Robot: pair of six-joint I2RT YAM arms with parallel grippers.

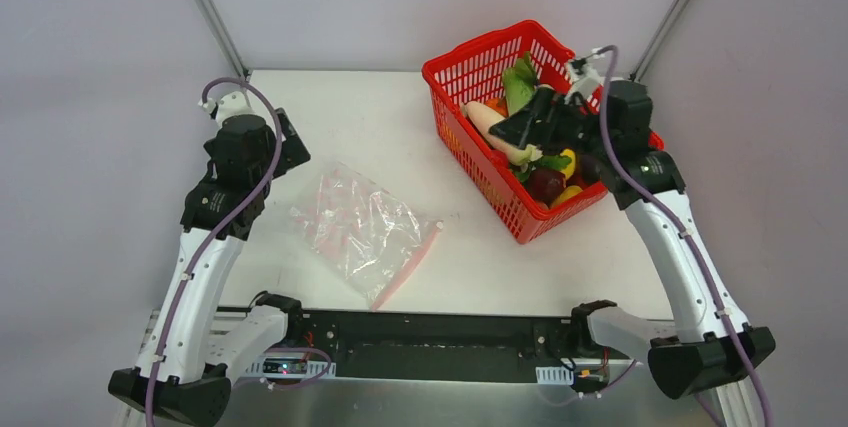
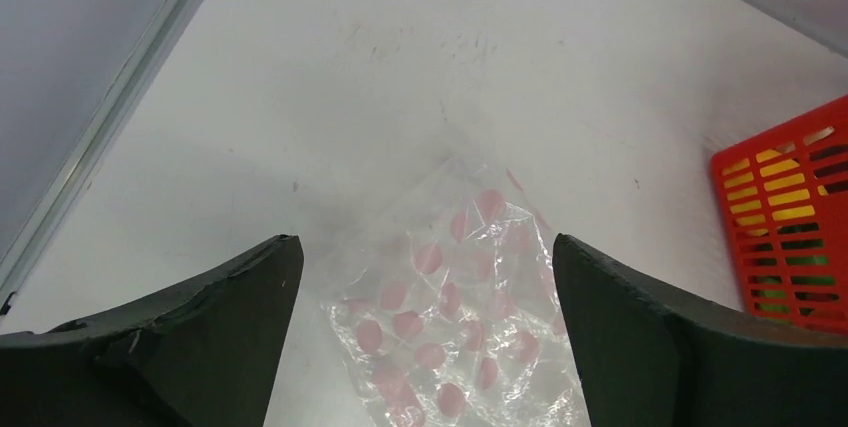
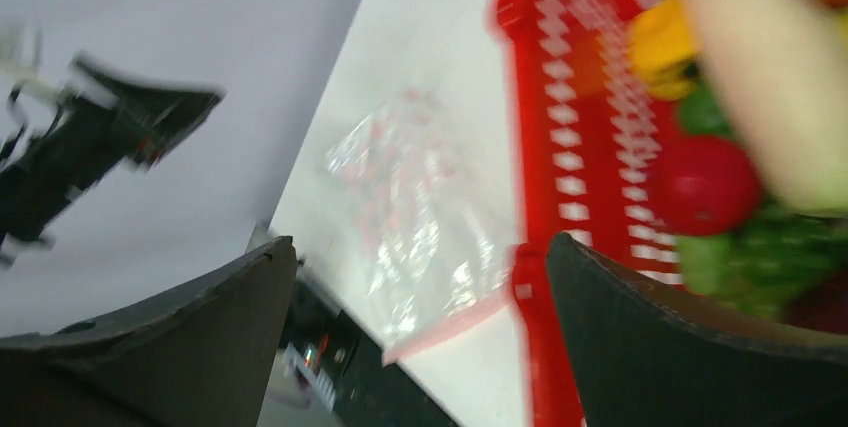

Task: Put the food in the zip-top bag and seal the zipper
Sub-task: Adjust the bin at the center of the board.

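Food (image 1: pixel 547 184) is piled in a red mesh basket (image 1: pixel 470 53) at the far right corner of the table (image 1: pixel 380 117). The right tool (image 1: pixel 515 125) hangs over it, jaws wide, gripping nothing. The zip-top bag (image 1: pixel 360 227) lies flat toward the near edge, with its zipper (image 1: pixel 408 267) on the side closest to that edge. The left tool (image 1: pixel 292 139) hovers by the left edge.

Left wrist view: wide-spread fingers (image 2: pixel 200 347) frame the bag, and the basket shows at the right.

Right wrist view, blurred: wide-spread jaws, with the bag below and the basket of food alongside.
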